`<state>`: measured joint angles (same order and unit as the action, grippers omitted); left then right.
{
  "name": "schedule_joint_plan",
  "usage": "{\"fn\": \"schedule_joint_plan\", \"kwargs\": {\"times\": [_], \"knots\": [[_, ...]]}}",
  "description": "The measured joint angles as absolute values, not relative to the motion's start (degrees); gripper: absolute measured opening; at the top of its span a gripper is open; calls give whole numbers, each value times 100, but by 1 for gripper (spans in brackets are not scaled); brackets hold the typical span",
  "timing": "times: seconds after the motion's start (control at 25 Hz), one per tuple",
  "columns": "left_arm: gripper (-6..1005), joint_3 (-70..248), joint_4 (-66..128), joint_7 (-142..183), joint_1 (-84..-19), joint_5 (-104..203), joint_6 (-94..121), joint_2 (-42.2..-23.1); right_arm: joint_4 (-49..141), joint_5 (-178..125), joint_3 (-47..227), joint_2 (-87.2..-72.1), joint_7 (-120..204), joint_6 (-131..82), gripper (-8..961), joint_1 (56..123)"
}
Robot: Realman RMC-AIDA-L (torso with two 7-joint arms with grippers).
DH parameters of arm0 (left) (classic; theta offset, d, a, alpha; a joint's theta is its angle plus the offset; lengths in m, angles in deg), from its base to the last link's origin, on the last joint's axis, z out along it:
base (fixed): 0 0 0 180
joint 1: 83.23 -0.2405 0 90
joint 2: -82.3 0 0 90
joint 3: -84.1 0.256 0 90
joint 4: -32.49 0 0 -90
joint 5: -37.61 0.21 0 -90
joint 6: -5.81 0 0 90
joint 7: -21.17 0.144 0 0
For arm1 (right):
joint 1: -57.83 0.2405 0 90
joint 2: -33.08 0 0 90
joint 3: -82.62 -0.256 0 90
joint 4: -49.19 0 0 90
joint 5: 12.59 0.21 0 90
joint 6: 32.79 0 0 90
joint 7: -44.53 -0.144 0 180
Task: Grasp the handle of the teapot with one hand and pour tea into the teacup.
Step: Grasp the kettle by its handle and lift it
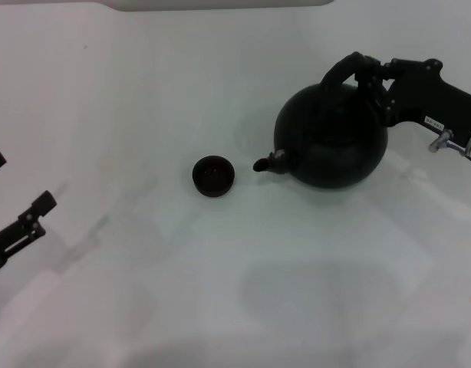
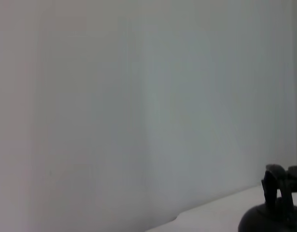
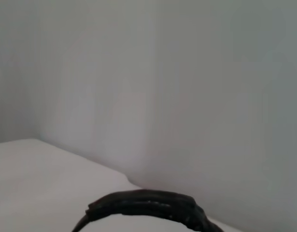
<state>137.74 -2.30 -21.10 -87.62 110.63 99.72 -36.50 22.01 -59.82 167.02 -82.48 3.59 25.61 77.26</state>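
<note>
The round black teapot (image 1: 335, 142) stands on the white table at the right in the head view. Its short spout (image 1: 268, 162) points left toward the teacup (image 1: 213, 175), a small black bowl about a spout's length away. My right gripper (image 1: 371, 75) reaches in from the right and is shut on the arched black handle (image 1: 339, 73) at the top. The handle's arch shows in the right wrist view (image 3: 143, 204). The teapot's top shows far off in the left wrist view (image 2: 274, 217). My left gripper (image 1: 21, 181) is open and empty at the far left edge.
The white table (image 1: 220, 291) runs across the whole head view, with a light rim at the far edge (image 1: 220, 4). A plain pale wall fills both wrist views.
</note>
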Motion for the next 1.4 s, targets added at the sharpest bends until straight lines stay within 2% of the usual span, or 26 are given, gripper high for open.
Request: {"fn": "schedule_joint_plan", "kwargs": {"times": [0.36, 1.4], "knots": [[862, 13739, 233, -1663, -8782, 11070, 9747, -3635, 1772, -5224, 17288, -8257, 1115, 2673, 110, 7667], [862, 13674, 1023, -1442, -8620, 10728, 9531, -3689, 648, -4319, 18239, -8249, 2905, 1680, 109, 7457]]}}
